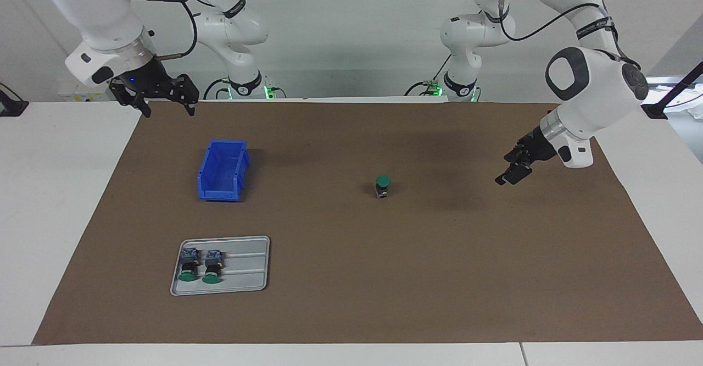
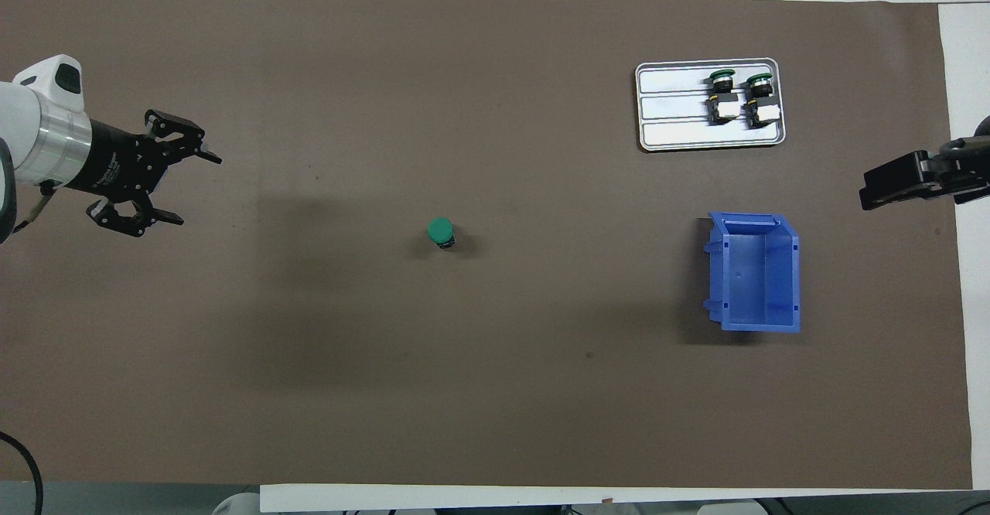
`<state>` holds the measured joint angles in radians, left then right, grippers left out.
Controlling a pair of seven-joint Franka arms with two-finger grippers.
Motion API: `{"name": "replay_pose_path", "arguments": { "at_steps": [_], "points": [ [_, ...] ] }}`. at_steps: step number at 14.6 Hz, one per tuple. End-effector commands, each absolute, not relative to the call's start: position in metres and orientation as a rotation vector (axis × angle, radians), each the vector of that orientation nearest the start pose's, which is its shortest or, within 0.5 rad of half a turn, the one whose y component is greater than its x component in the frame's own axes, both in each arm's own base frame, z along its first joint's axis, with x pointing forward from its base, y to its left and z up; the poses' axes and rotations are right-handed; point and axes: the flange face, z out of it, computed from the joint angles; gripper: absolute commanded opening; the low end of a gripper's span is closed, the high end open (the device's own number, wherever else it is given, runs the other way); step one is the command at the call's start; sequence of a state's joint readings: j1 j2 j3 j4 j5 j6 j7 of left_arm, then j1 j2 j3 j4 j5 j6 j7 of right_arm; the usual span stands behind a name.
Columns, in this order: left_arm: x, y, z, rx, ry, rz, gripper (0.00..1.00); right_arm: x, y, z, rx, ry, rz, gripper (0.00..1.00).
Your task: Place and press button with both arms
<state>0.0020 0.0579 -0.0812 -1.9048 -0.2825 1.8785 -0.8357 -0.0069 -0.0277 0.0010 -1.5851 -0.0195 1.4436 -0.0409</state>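
Two spare buttons point(image 1: 200, 266) are lying side by side in a grey tray point(image 1: 247, 267), toward the right arm's end of the table. Nearer the robots, a blue bin point(image 1: 222, 170) is sitting on the brown mat point(image 1: 351, 278). Near the middle of the mat, the button point(image 1: 383, 185) is standing up with its green cap on top. Nothing is touching it. Over one end of the mat, the left gripper point(image 1: 513, 168) is hanging wide open and holding nothing. Over the other end, the right gripper point(image 1: 167, 102) is hanging wide open and holding nothing too.
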Motion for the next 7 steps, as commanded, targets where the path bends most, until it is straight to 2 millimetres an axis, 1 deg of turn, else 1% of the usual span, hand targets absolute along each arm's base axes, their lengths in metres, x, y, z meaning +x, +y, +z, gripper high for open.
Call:
{"name": "replay_pose_path", "arguments": {
  "at_steps": [1,2,3,4,5,6,7],
  "points": [
    [0.567,-0.064,0.487,-3.030,-1.316,0.277,1.00,0.526,-0.007,0.623,-3.147,-0.078,0.163,0.99],
    [0.567,-0.062,0.496,-3.024,-1.281,0.248,1.00,0.526,-0.007,0.623,-3.147,-0.078,0.163,0.99],
    [0.568,-0.057,0.507,-3.013,-1.186,0.182,1.00,0.526,-0.007,0.624,-3.145,-0.078,0.160,0.99],
    [0.567,-0.051,0.514,-3.002,-1.108,0.157,1.00,0.526,-0.007,0.623,-3.147,-0.078,0.163,0.99],
    [0.567,-0.044,0.521,-3.001,-1.059,0.146,1.00,0.526,-0.006,0.623,-3.147,-0.081,0.163,0.99],
    [0.565,-0.030,0.527,-3.002,-0.993,0.139,1.00,0.526,-0.007,0.623,-3.147,-0.078,0.163,0.99],
    [0.561,-0.019,0.534,-3.009,-0.891,0.137,1.00,0.526,-0.007,0.623,-3.145,-0.078,0.162,0.99]
  ]
}}
